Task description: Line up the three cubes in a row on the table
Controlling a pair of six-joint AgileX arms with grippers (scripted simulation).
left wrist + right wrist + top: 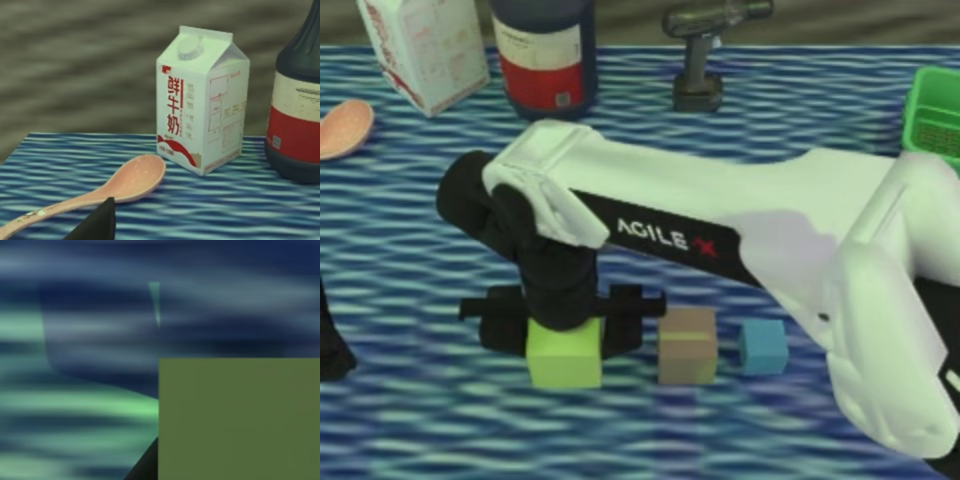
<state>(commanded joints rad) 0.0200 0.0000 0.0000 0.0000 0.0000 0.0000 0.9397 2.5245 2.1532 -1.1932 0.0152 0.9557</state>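
Observation:
The three cubes stand in a row near the front of the table (440, 430). The larger lime-green cube (564, 358) is on the left, the tan-olive cube (687, 346) in the middle and the small teal cube (763, 346) on the right. My right gripper (565, 322) reaches across from the right and stands straight over the lime-green cube, a black finger at each of its sides. In the right wrist view a dark fingertip (147, 465) touches the lime-green cube's (240, 420) edge. My left gripper (328, 345) is parked at the left edge with nothing in it.
Along the back stand a milk carton (425, 45), a dark bottle with a red label (545, 55) and a drill (705, 50). A pink spoon (342, 128) lies at the far left. A green slotted basket (932, 115) sits at the right edge.

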